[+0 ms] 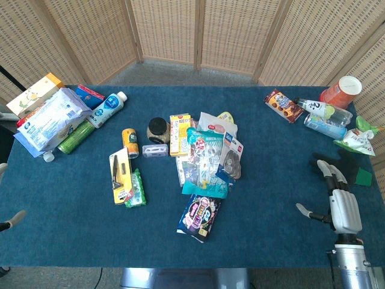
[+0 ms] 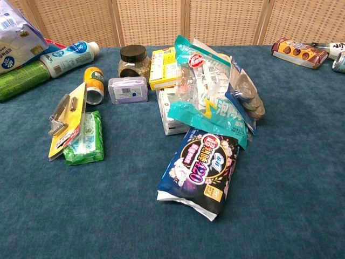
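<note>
woven folding screens (image 1: 198, 30) behind a blue-covered table (image 1: 72, 235); floor seemingly grey.

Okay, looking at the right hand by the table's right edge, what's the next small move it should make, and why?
Probably a short reach forward and left, toward the central pile. The right hand rests open on the blue tabletop, holding nothing, fingers pointing up the table, and the pile lies farther off to its left.

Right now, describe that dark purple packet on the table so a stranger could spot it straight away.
Find the heap of packets in the middle of the blue table. At its near end, pointing at the table's front edge, lies the dark purple packet. It alone is near-black with pink blossoms; those above it are teal and white.
</note>
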`<state>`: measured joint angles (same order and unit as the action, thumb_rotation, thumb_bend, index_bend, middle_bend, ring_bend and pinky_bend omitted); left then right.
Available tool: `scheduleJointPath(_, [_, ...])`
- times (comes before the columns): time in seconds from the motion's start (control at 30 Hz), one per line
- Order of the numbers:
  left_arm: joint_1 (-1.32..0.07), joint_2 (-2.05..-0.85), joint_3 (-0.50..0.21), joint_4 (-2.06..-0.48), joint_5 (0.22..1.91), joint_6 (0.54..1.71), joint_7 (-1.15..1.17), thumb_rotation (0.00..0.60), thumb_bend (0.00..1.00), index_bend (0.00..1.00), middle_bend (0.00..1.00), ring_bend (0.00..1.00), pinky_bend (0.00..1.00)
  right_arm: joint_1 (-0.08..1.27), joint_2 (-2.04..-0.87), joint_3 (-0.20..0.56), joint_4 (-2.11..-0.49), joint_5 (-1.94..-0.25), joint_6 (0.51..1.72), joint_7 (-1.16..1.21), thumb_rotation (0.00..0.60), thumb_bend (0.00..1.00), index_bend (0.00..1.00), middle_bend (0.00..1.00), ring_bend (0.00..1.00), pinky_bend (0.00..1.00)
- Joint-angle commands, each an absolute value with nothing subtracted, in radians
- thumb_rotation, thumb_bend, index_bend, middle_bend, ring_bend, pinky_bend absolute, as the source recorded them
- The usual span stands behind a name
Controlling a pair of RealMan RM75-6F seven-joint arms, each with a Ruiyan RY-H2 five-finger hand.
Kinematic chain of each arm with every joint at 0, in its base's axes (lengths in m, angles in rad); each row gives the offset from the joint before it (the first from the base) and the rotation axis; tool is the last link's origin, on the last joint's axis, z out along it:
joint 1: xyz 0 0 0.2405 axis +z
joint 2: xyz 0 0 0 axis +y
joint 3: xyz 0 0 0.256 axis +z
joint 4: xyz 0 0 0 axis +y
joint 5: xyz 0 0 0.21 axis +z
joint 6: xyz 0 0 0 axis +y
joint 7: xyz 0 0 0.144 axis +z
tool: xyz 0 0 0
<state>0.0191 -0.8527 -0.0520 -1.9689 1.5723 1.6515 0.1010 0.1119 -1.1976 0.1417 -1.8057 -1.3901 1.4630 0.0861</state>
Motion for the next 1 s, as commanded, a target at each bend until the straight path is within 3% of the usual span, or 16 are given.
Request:
scheduleJointPath(0.03, [0.021,-0.852,-0.053,-1.97,1.568,1.654,0.099,0.6,0.0,0.1,0.0,0.0,0.0,0.114,-1.204,0.144,-1.819,-1.376,1.455,0.088,0.6,0.0,0.0,0.0,0.0,0.0])
scheduleJointPath(0.17, [0.021,-0.852,-0.057,-1.971,1.56,1.656,0.101,0.6,0.0,0.11,0.0,0.0,0.0,0.146,-1.199,0.153,-1.897,-1.292,1.36,0.084,0.6,0.0,0.0,0.0,0.0,0.0])
scheduleJointPath(0.3, [0.02,-0.854,-0.058,-1.973,1.567,1.658,0.107,0.6,0.0,0.11,0.0,0.0,0.0,0.242,-1.139,0.188,-2.005,-1.173,1.159,0.098,0.6,0.0,0.0,0.0,0.0,0.0])
scheduleJointPath(0.5, [0.016,-0.857,-0.059,-1.97,1.554,1.646,0.109,0.6,0.0,0.11,0.0,0.0,0.0,0.435,-1.13,0.264,-2.094,-0.826,0.971,-0.032,0.6,0.0,0.0,0.0,0.0,0.0])
scheduleJointPath(0.7, [0.017,-0.853,-0.061,-1.967,1.551,1.649,0.093,0.6,0.0,0.11,0.0,0.0,0.0,0.698,-1.215,0.331,-2.119,-0.37,1.045,-0.253,0.6,0.0,0.0,0.0,0.0,0.0])
scheduleJointPath(1.0, [0.019,-0.841,-0.064,-1.958,1.545,1.652,0.057,0.6,0.0,0.1,0.0,0.0,0.0,1.021,-1.402,0.448,-1.948,0.137,1.208,-0.496,0.6,0.0,0.0,0.0,0.0,0.0])
